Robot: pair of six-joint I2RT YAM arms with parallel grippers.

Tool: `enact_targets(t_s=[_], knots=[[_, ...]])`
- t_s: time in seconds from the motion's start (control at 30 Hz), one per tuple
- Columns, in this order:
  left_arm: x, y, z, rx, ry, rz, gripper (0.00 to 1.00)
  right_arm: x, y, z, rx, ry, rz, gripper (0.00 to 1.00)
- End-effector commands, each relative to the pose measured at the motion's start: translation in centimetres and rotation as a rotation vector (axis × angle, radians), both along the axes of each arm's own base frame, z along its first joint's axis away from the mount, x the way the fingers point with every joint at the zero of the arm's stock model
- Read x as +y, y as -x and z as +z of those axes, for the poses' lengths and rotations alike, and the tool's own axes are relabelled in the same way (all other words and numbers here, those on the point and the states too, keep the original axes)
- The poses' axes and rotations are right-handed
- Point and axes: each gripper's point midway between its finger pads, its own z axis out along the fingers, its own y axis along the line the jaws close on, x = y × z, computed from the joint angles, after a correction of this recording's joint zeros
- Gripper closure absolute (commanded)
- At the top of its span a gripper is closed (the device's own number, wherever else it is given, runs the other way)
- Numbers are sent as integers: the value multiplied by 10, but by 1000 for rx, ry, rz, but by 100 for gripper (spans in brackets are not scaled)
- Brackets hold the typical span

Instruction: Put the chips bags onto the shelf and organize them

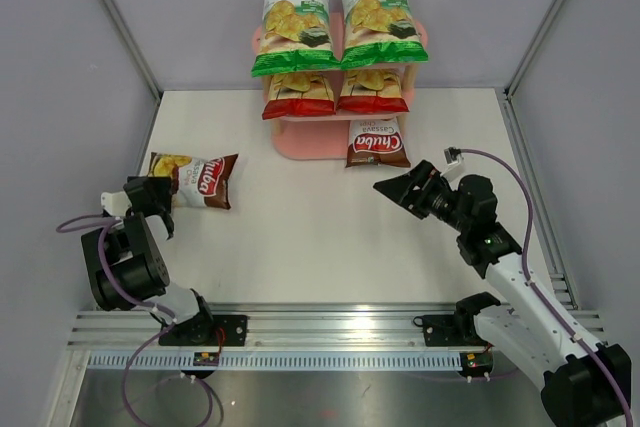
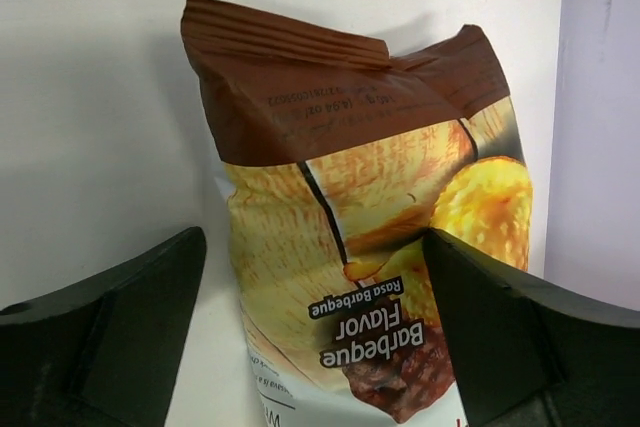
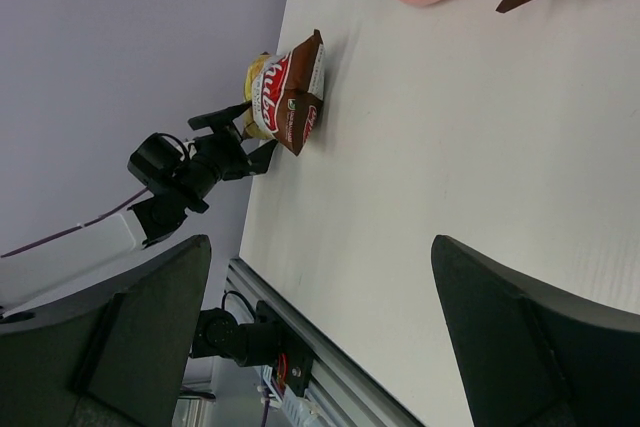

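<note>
Ideally the left tool [image 2: 315, 257], jaws spread, centres on the brown bag [image 2: 340, 107] before closing; right tool [image 3: 320, 247] gapes empty.

Brown chips bag [image 2: 360, 207]: glossy printed film, crinkled, with a ribbed, crimped seal along one end.
Green bags [image 1: 295, 22], red bags [image 1: 298, 94]: the same shiny film, catching highlights.
Shelf [image 1: 300, 142]: smooth pink boards with a soft sheen; whether they are plastic or painted I cannot tell.
Table [image 1: 320, 247]: matt white, smooth.
Base rail [image 1: 340, 325]: bare silvery metal, grooved lengthwise.
My left gripper [image 2: 312, 277] and my right gripper [image 3: 320, 267]: fingers [image 2: 110, 337] matt black, plastic-looking, faintly grained.
My cable [image 1: 505, 172]: smooth purple sheath.
</note>
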Motion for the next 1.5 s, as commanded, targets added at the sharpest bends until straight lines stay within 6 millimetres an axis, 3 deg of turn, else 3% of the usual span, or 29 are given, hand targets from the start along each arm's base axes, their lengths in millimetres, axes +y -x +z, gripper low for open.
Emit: enact_targets(t_s=[0.0,0.03,0.13,0.27,0.43,0.63,0.8,0.97,1.1,1.3,1.33,1.47], knots=[[5,-16,10,-39,-29,-35,14,4,-5,31,-86,-35,20,1],[1,-19,8,-38,-25,-56,28,4,-5,31,-84,-36,21,1],[0,-30,13,-70,-43,-94,52,6,-5,31,-84,-36,26,1],[-3,-42,28,-136,-61,-137,78,4,-6,32,-86,-33,16,1],[-13,-42,40,-184,-49,-169,99,3,-8,28,-81,-25,7,0],[-44,-39,53,-255,49,-268,100,5,-12,25,-76,-31,6,1],[-75,-24,57,-327,146,-340,100,14,-13,20,-45,-87,45,1],[-102,-14,75,-409,207,-413,100,39,-13,5,31,-188,120,1],[-120,-3,85,-455,249,-453,100,74,-2,-2,71,-247,168,1],[-148,13,111,-531,287,-527,100,96,2,-6,102,-350,48,1],[-152,17,110,-529,296,-534,100,105,10,-6,108,-352,66,1],[-163,29,120,-569,330,-546,100,120,9,-16,138,-381,41,1]])
